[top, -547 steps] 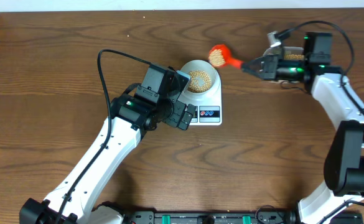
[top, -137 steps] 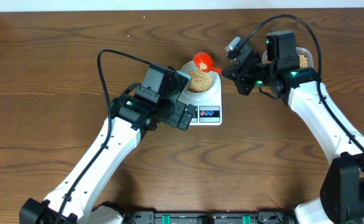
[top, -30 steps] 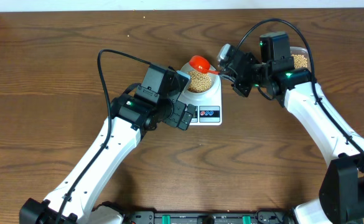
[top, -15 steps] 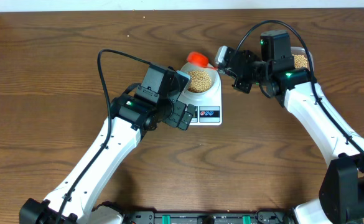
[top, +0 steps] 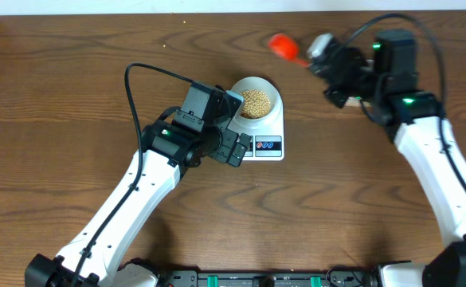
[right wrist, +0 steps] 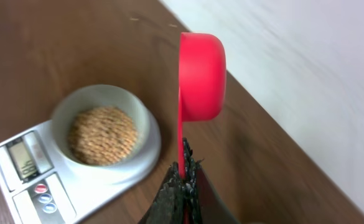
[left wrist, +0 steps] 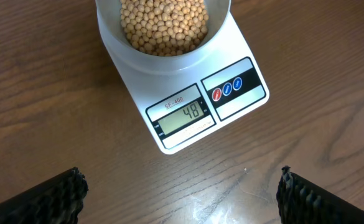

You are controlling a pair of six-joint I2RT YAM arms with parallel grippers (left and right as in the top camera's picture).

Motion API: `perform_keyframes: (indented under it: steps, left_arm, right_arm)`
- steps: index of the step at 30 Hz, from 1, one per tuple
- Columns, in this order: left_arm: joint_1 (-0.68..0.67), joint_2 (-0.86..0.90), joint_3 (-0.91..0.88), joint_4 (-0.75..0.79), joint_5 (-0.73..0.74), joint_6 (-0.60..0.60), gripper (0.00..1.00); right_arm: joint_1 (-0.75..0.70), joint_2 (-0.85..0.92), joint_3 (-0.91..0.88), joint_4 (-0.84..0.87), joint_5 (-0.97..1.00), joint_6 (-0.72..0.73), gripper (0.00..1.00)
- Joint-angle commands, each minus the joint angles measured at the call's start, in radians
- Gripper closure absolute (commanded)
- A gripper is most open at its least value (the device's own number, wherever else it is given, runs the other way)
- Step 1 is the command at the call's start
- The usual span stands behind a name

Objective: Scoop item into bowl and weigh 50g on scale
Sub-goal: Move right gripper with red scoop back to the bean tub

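Note:
The pale bowl point(top: 256, 99) sits on the white scale point(top: 268, 146), full of tan beans point(top: 254, 102). In the left wrist view the bowl point(left wrist: 163, 56) holds the beans point(left wrist: 163, 25), and the scale point(left wrist: 188, 112) display reads 48. My left gripper point(left wrist: 178, 193) is open and empty, hovering just in front of the scale. My right gripper point(right wrist: 183, 180) is shut on the handle of a red scoop point(right wrist: 200, 74), held in the air to the back right of the bowl point(right wrist: 104, 134). The scoop point(top: 281, 45) is turned on its side; I cannot see beans in it.
The table's back edge and a white wall point(right wrist: 306, 81) lie right behind the scoop. Bare wooden tabletop point(top: 73, 96) spreads left of the scale. The bean tub is hidden behind my right arm point(top: 424, 135).
My right gripper has pulled the red scoop up and away from the bowl, toward the back right. The left arm, bowl and scale have not moved.

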Motion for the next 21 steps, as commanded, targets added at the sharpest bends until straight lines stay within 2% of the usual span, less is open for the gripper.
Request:
perform_keyframes:
  steps: [1, 6, 11, 21]
  left_arm:
    - [0.005, 0.008, -0.002, -0.001, 0.009, 0.007, 0.00]
    - [0.005, 0.008, -0.002, -0.001, 0.009, 0.007, 0.00]
    - [0.005, 0.008, -0.002, -0.001, 0.009, 0.007, 0.00]
    - [0.005, 0.008, -0.002, -0.001, 0.009, 0.007, 0.00]
  right_arm:
    - [-0.084, -0.034, 0.008, -0.039, 0.020, 0.193, 0.99]
    - [-0.199, -0.035, 0.008, -0.118, 0.020, 0.300, 0.99]
    - [-0.278, -0.032, 0.008, -0.176, 0.032, 0.315, 0.99]
    - [-0.313, 0.026, 0.008, -0.193, 0.145, 0.414, 0.99]
